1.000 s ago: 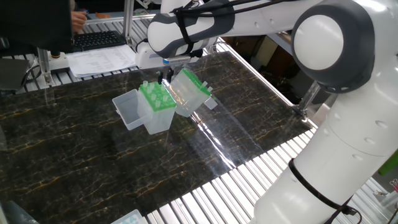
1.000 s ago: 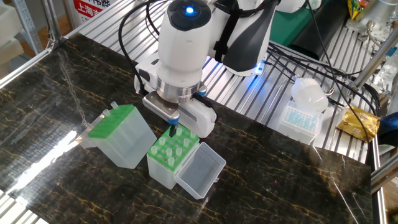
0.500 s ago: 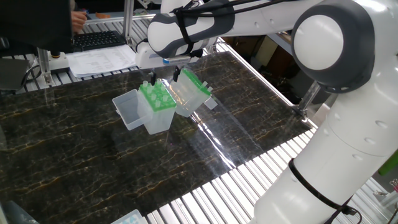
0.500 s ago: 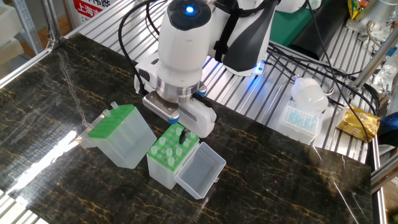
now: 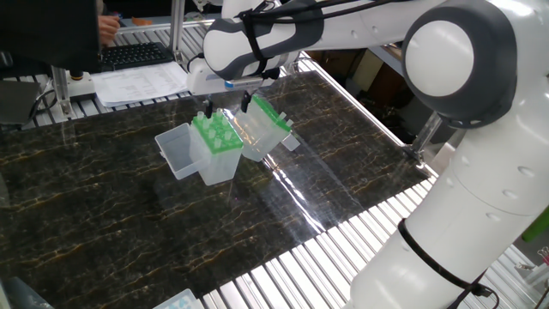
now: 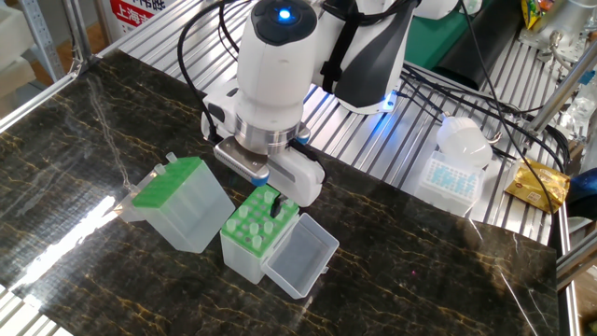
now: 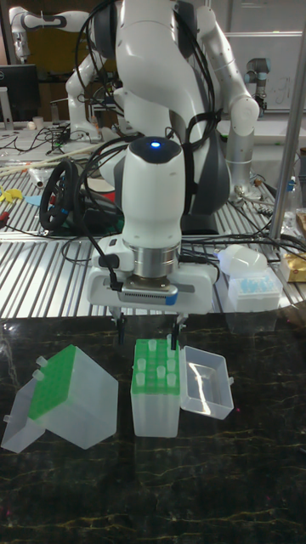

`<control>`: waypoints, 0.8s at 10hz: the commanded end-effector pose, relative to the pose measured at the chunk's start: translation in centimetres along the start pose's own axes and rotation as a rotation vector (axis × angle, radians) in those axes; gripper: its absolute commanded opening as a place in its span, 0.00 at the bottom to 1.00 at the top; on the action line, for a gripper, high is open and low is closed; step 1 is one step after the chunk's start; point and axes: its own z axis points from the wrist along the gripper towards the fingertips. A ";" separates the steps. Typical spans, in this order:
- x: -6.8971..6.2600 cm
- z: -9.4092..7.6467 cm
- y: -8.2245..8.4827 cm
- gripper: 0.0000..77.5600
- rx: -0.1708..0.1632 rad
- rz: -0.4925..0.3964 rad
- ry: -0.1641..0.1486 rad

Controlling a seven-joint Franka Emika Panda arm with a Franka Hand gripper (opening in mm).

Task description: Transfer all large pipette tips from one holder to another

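The large pipette tips [image 6: 258, 217] sit upright in the green plate of the upright rack [image 7: 156, 399], their round collars standing proud of the holes. The gripper [image 7: 146, 333] hangs right above that rack with its fingers [image 7: 176, 334] spread apart, one dark pad at each side of the rows, nothing between them.

The tips are slim, smooth, tapered plastic, pale and partly see-through, so a pinch that lands off-centre could slip off a collar or catch two neighbours at once. The rack is a light, frosted plastic box with its hinged lid [image 6: 303, 254] lying open beside it; a sideways nudge could slide or tip it on the glossy dark marbled bench [image 6: 438, 280].

The second holder [image 6: 177, 203] leans tilted just beside it, so its green perforated top is not level, which may make seating a tip awkward.
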 end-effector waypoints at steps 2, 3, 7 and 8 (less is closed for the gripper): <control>-2.7 -3.2 -5.7 1.00 -0.018 -0.078 0.018; -2.7 -3.2 -5.8 1.00 -0.017 -0.079 0.018; -3.6 -2.7 -8.5 1.00 -0.031 -0.135 0.016; -3.7 -2.6 -8.6 1.00 -0.035 -0.137 0.014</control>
